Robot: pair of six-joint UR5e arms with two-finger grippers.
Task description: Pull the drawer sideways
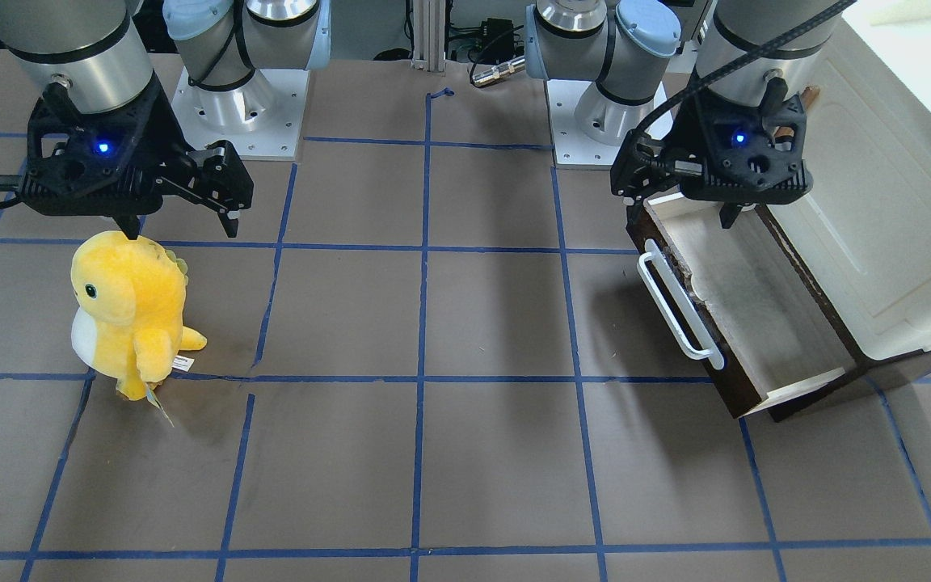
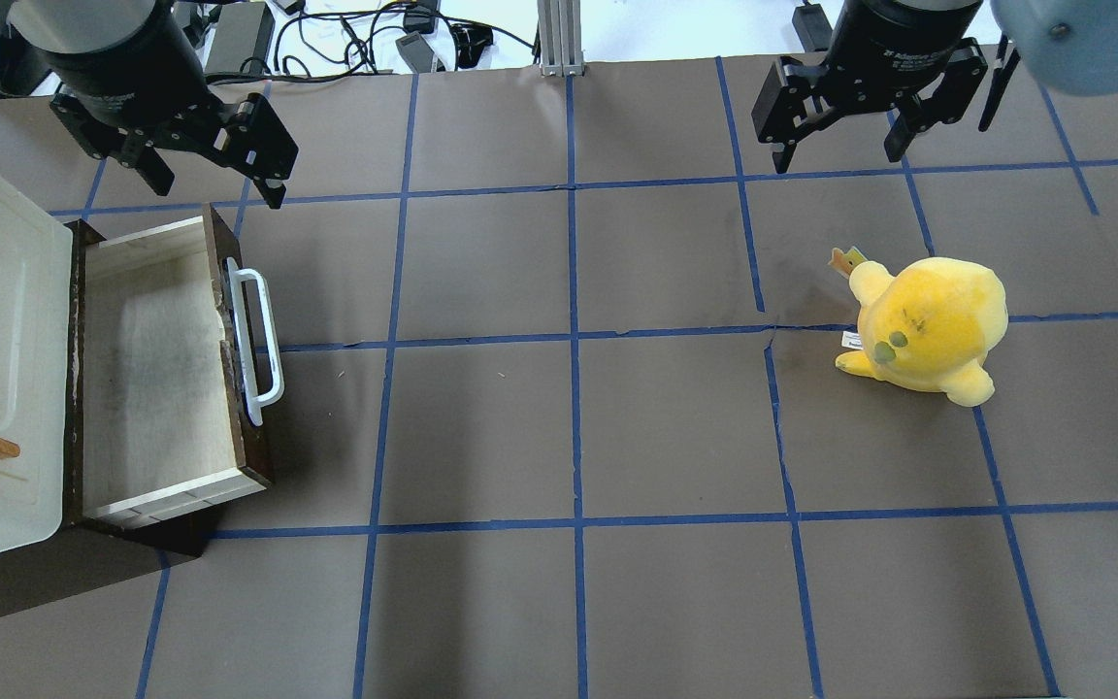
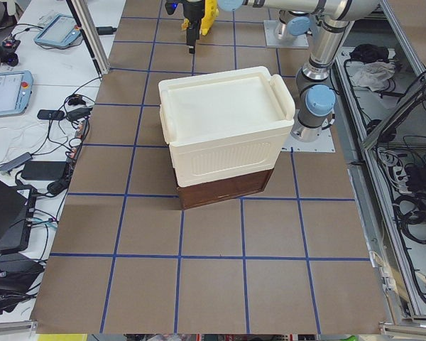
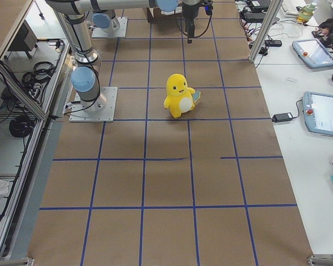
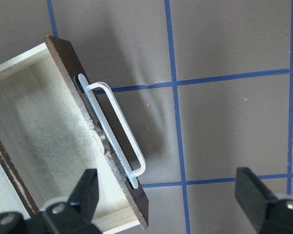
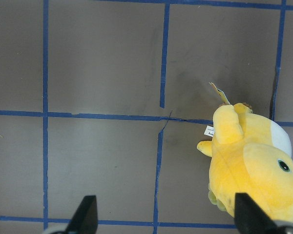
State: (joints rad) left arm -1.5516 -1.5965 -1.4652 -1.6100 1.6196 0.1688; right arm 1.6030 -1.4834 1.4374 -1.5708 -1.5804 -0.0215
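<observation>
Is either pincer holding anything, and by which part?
Nothing is held. The left pincer is open near the drawer, clear of its white handle; the right pincer is open and empty.

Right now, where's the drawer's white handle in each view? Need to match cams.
Front-facing: white handle, right of centre.
Overhead: white handle, left side.
Exterior left: hidden behind the cream cabinet.
Exterior right: too small to tell.
Left wrist: white handle, centre-left.
Right wrist: not in it.
Landmark: yellow plush, toward the table end opposite the drawer; in every view but left wrist.
</observation>
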